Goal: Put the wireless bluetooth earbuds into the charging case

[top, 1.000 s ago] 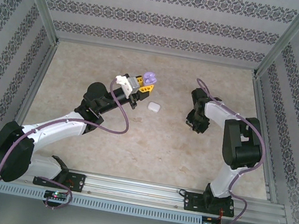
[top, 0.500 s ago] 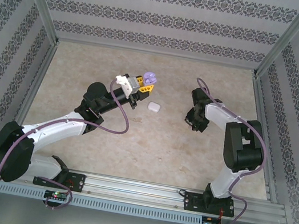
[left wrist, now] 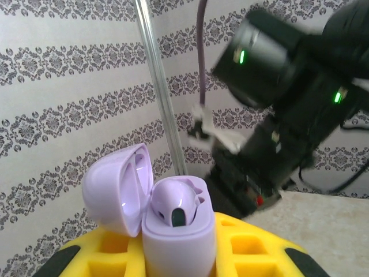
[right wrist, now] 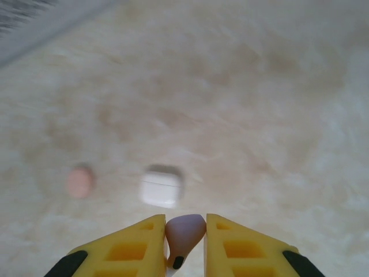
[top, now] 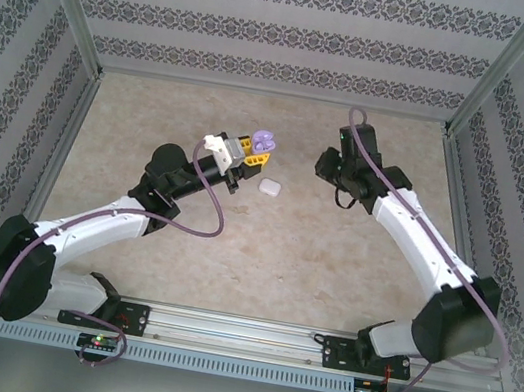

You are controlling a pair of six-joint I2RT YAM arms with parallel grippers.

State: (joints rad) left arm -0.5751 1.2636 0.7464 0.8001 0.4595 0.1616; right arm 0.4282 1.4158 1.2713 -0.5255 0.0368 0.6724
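A: Colours, lower centre of the left wrist view?
B: Charging case pale purple, lid included. Left fingers yellow.
A: Right wrist view?
B: Earbud at bottom centre pale purple with a dark tip. Right fingers yellow. Closed case white. Blurred item at left pinkish. Table mottled beige.
A: Walls?
B: White, with grey damask stripes.

I'm seeing the purple charging case and the pale purple earbud gleaming as smooth, glossy plastic. The yellow fingers of the left gripper are looking like matt plastic, and the table is showing a matt, marbled finish.
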